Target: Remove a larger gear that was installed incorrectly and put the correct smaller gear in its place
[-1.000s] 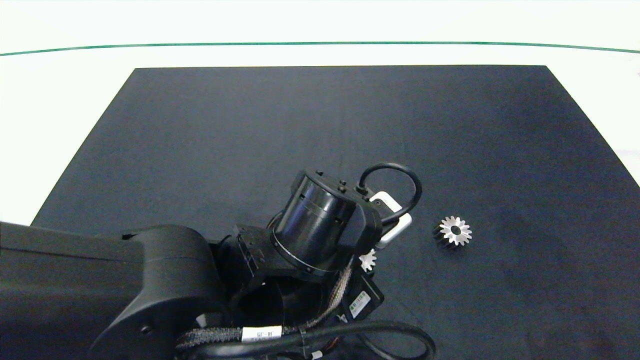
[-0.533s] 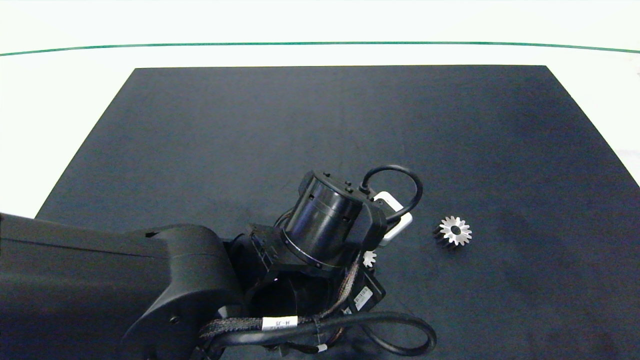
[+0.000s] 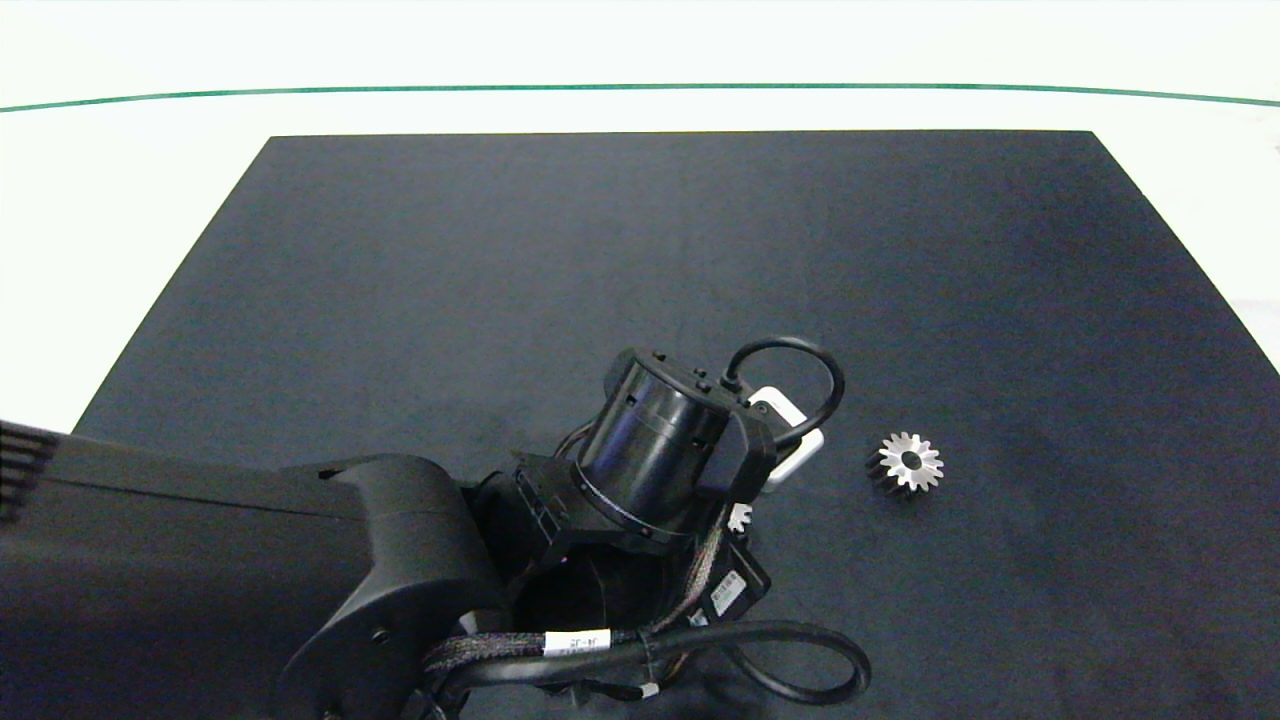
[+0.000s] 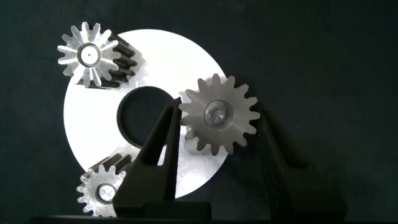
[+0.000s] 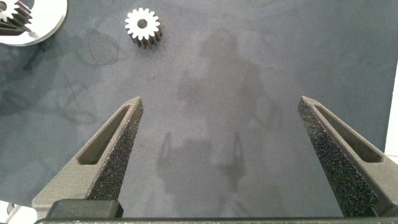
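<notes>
Left arm enters from the left edge, wrist angled down over the mat. Left gripper (image 4: 219, 146): fingers (image 4: 158, 152) spread, straddling a gear, contact not determinable. Right gripper (image 5: 221, 155): fingers wide apart, holding nothing, suspended above the mat.

No readable writing anywhere. A white tag (image 3: 577, 640) on the left arm's cable (image 3: 700, 640) carries small print, and a white sticker (image 3: 726, 594) on the wrist carries a code; both are too small to read.
</notes>
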Controlling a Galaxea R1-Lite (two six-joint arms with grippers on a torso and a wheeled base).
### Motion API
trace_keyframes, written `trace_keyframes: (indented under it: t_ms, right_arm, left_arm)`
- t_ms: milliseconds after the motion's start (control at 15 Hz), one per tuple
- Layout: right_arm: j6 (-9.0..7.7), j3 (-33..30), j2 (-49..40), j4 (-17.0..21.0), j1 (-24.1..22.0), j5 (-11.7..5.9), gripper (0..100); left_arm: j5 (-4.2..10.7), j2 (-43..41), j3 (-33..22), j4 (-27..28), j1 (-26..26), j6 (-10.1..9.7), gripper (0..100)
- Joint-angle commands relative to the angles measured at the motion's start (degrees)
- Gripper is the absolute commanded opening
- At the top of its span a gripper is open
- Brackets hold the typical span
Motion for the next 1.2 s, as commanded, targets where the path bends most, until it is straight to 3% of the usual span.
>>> trace_keyframes:
  t_ms: [67,1200]
  right_arm:
    - [-0.06,0.1,-0.1,0.2,0.0,-0.11,100]
    - [0.03,0.7,-0.6,0.2,0.0,-0.03,100]
  left_arm:
    - [0.13,0.2,0.2,0.0,-0.1,0.03,19]
    - [0.22,2.3,0.5,-1.5,0.1,-0.06,19]
